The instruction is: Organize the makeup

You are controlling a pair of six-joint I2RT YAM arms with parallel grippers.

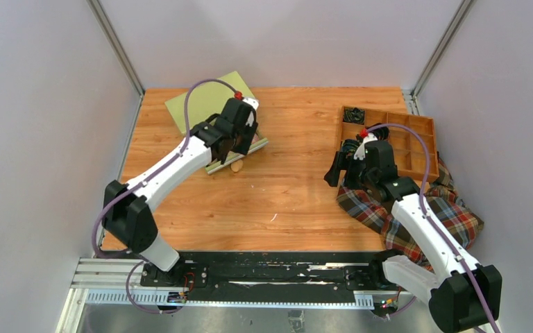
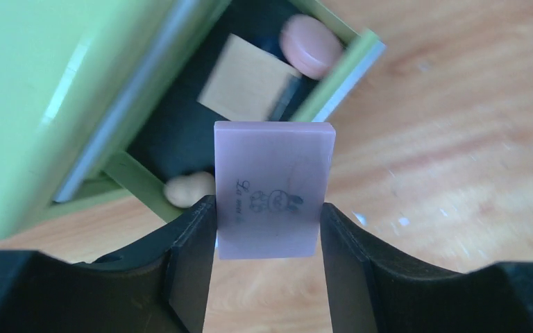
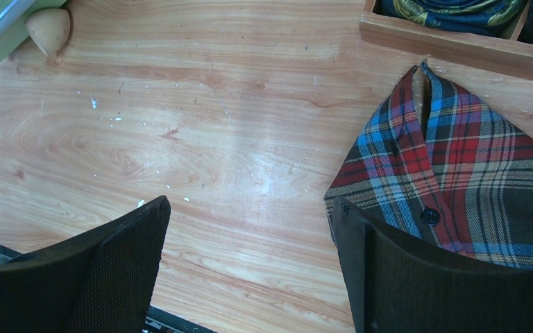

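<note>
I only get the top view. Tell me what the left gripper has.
Observer: The left gripper is shut on a pink pad, held on edge.
Operator: Report what's in the green case.
Observer: A tan square and a pink disc lie inside the case, on its dark lining.
Operator: Now check the right gripper.
Observer: The right gripper is open with nothing between its fingers. Bare table is below it, and the edge of the plaid cloth is beside it.
</note>
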